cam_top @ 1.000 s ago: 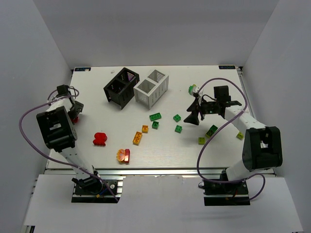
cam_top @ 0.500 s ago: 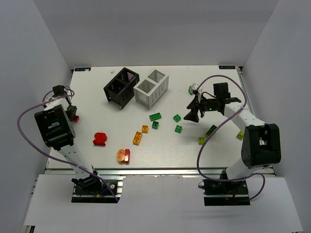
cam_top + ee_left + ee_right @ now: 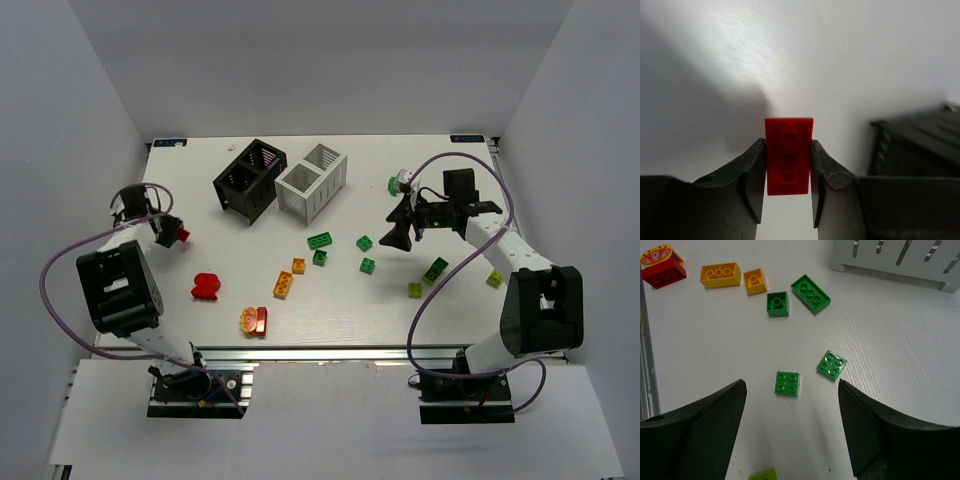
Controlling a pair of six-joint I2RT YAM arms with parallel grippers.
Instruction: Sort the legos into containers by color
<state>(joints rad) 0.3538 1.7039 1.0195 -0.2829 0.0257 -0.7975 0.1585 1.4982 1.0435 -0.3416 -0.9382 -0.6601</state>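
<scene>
Left tool pinching a red lego, black container seemingly nearby, right tool spread wide above green legos

One black container, one white container, about thirteen legos

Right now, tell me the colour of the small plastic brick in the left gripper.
Plain red plastic brick, clearest in the left wrist view.
</scene>
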